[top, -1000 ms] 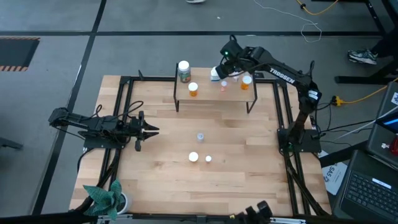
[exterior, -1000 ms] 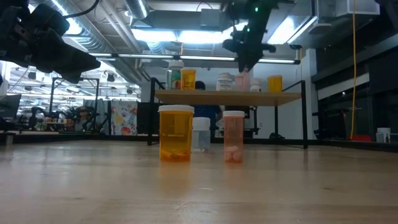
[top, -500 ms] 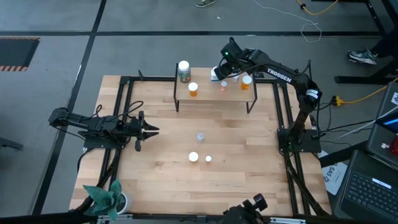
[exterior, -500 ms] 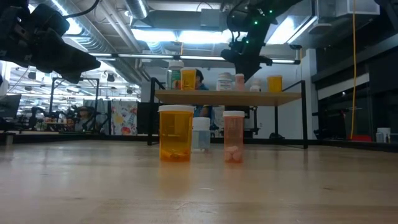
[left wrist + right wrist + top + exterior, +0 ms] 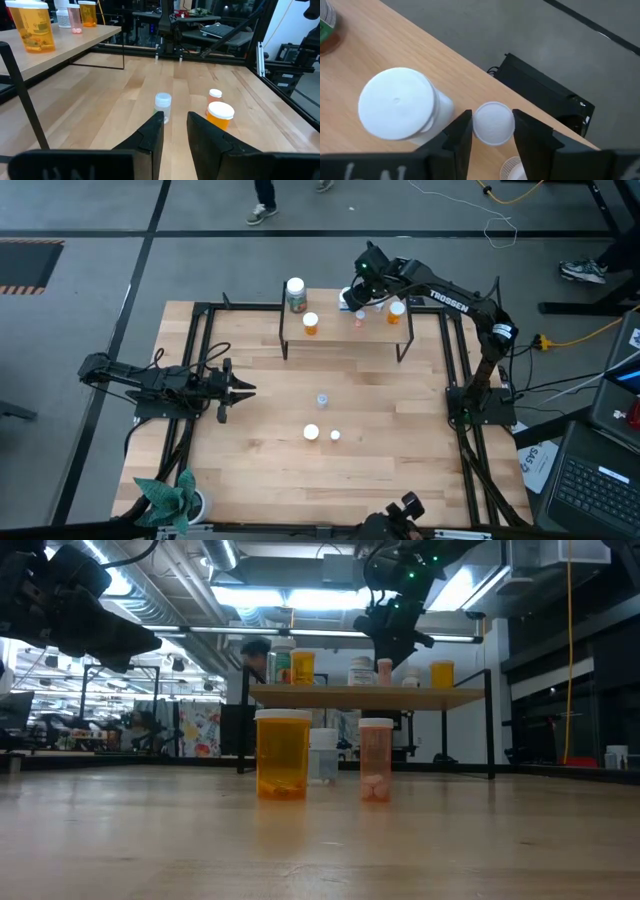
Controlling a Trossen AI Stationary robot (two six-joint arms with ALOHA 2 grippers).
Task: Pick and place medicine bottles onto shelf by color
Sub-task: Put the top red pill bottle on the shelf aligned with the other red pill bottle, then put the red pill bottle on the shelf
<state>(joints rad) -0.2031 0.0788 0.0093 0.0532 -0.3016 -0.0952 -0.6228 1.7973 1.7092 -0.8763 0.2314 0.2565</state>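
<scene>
Right wrist view: right pincer (image 5: 492,131) poised over the back edge of the shelf (image 5: 370,50), around the round white cap of a small bottle (image 5: 493,122) standing upright, long axis vertical. Cannot tell whether clamped on it or loose. Just beside, a wider white bottle (image 5: 395,102), smooth plastic, also upright on the pale wood grain.

High view: further along the shelf, an orange bottle (image 5: 397,310), a pinkish one (image 5: 359,317), another orange bottle (image 5: 311,323) and a green bottle (image 5: 296,295), all cap-up. On the table (image 5: 250,470) in front, well apart from the shelf, three upright bottles: a clear one (image 5: 322,399), a wide orange one (image 5: 311,433), a slim pinkish one (image 5: 335,436).

Left pincer (image 5: 248,389) held raised at the table's left side, closed on nothing, pointing toward those three.

Compared with a second ago: right pincer slightly lower. Legs of a person (image 5: 262,205) newly in view beyond the table.
</scene>
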